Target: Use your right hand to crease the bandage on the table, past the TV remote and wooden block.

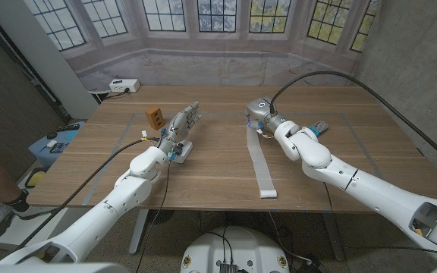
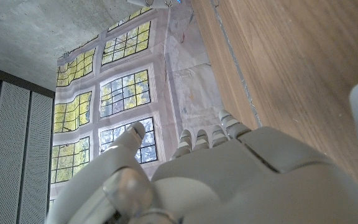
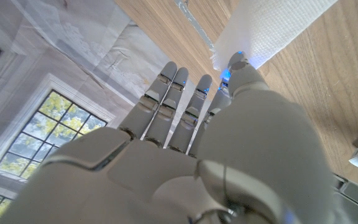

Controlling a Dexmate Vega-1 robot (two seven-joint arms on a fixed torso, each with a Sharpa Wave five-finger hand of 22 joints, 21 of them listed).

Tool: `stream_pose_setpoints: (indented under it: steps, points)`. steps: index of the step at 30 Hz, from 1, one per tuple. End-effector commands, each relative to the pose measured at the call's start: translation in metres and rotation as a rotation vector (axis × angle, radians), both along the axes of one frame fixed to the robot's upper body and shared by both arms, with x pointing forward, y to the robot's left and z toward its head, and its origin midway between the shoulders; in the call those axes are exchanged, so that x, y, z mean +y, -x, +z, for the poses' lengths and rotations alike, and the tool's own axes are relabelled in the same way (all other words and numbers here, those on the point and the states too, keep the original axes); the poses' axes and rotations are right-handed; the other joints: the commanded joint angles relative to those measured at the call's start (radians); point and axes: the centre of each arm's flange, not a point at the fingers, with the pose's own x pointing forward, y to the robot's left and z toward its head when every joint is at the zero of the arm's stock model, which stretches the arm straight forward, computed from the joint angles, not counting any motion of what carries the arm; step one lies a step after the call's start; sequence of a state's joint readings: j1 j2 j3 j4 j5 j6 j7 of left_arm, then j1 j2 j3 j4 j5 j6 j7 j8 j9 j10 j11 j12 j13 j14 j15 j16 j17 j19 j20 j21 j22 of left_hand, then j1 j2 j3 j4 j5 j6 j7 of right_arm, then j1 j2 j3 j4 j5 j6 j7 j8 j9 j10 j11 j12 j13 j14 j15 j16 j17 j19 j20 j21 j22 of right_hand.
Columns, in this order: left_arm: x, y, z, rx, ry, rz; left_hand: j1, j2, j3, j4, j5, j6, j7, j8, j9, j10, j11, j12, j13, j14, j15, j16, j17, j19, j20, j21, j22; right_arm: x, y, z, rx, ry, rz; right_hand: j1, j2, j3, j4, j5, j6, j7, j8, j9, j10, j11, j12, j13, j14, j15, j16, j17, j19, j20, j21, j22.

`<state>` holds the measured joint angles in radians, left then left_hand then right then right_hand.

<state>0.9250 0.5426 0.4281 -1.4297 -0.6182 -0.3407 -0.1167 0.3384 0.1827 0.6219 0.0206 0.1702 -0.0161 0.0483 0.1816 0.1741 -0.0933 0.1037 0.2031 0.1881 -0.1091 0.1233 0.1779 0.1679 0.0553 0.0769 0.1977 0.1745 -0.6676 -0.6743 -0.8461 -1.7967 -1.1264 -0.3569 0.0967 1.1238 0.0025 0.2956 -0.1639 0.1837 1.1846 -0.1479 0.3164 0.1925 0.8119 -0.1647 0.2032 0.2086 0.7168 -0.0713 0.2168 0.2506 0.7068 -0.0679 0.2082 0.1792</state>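
Right hand at far end of bandage, thumb tip touching its edge; pinch unconfirmed, cannot tell. We suggest folding along strip, pressing evenly.

Your head camera looks down over both arms at the worktop toward the windows. Each wrist camera sits close behind its own hand, turned over; both share worktop and windows with it.

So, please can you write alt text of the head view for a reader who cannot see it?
The robot's right hand is at the far end of a long white bandage laid out on a wooden table. Its left hand is raised beside a small wooden block.
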Motion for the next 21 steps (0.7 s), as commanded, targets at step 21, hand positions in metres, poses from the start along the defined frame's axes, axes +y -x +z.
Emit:
stream_pose_setpoints:
  steps: [21]
  points:
    - [0.004, -0.010, 0.001, -0.005, -0.002, -0.024, 0.014, 0.000, -0.001, -0.008, 0.004, -0.001, 0.004, 0.002, 0.005, -0.005, 0.004, 0.000, 0.003, -0.011, 0.000, 0.000, 0.003, -0.005, 0.002, -0.001, 0.002, 0.011, 0.022, -0.014, 0.000, -0.184, -0.146, -0.009, -0.006, 0.022, 0.005, 0.003, 0.009, 0.021, -0.002, 0.003, -0.015, 0.039, -0.008, -0.002, 0.008, -0.143, -0.003, -0.001, -0.004, -0.042, 0.006, 0.002]
